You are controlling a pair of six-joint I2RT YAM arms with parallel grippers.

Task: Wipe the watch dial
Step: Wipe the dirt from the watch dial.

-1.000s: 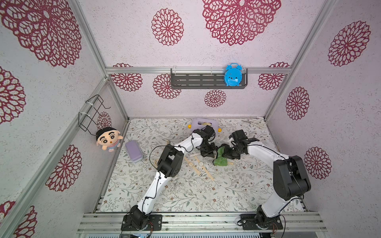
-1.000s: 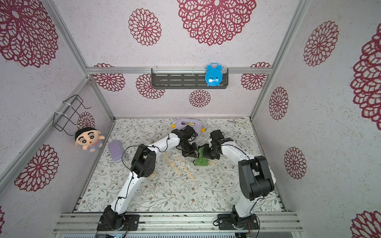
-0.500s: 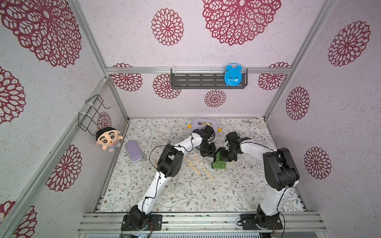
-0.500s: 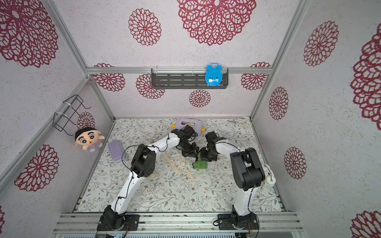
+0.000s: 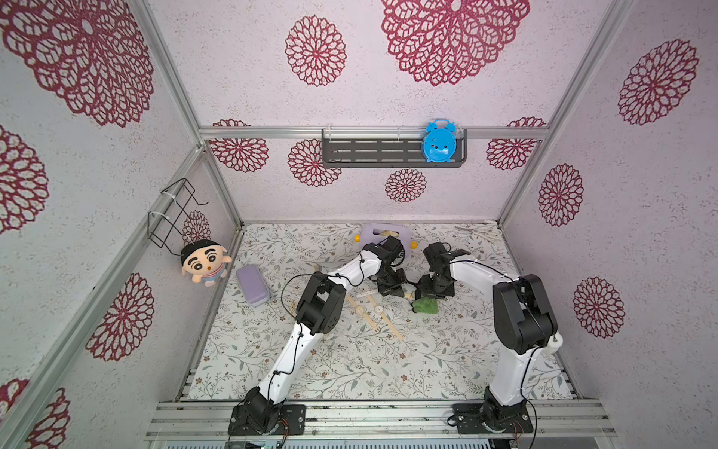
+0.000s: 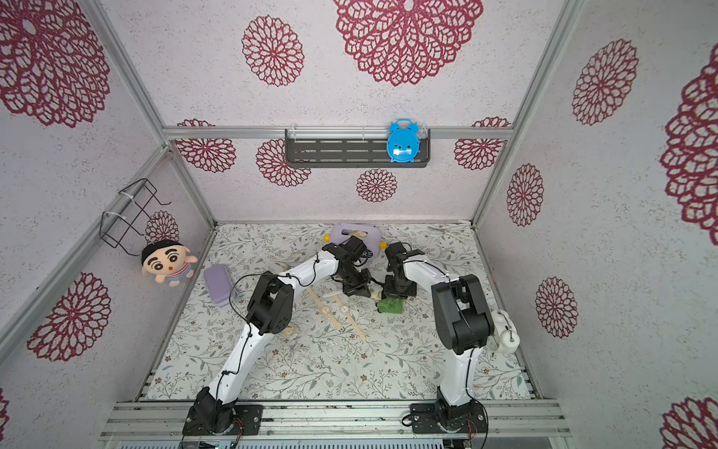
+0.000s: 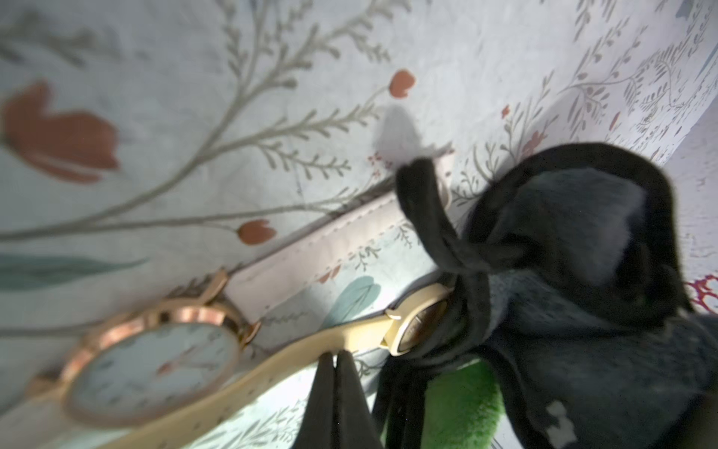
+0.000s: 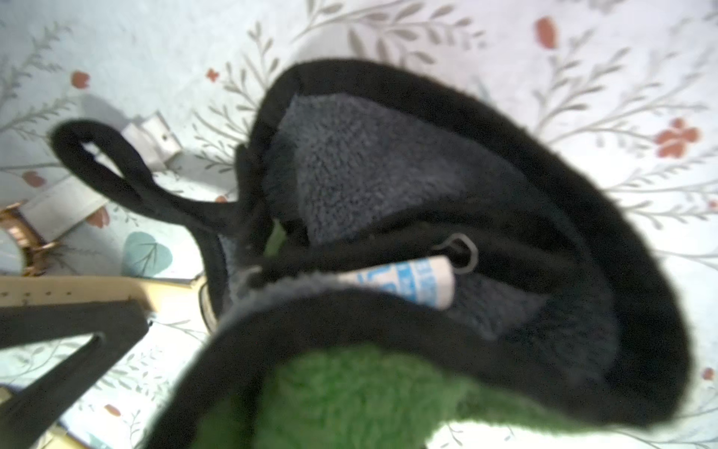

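Note:
A watch with a tan strap (image 7: 272, 373) lies on the flowered mat. Its gold case (image 7: 404, 330) shows only at the edge, and the dial is mostly covered by the cloth (image 7: 582, 318). The cloth is green on one side and dark grey with a black border on the other. It bunches under my right gripper, whose fingers are hidden in the cloth (image 8: 349, 396). In both top views the cloth (image 5: 425, 306) (image 6: 390, 306) sits just below that gripper (image 5: 432, 290). My left gripper (image 7: 336, 359) is shut, its tips resting on the tan strap beside the case.
A rose-gold watch with a white dial (image 7: 155, 361) lies close by. Two more watches (image 5: 369, 310) lie in front of the grippers. There is a purple case (image 5: 252, 285) at the left and a purple box (image 5: 384, 234) at the back. A plush doll (image 5: 204, 264) and a wire basket (image 5: 175, 212) hang on the left wall.
The right arm's elbow has swung in toward the left, while its gripper and the cloth stay at about the same spot. The left arm has not moved.

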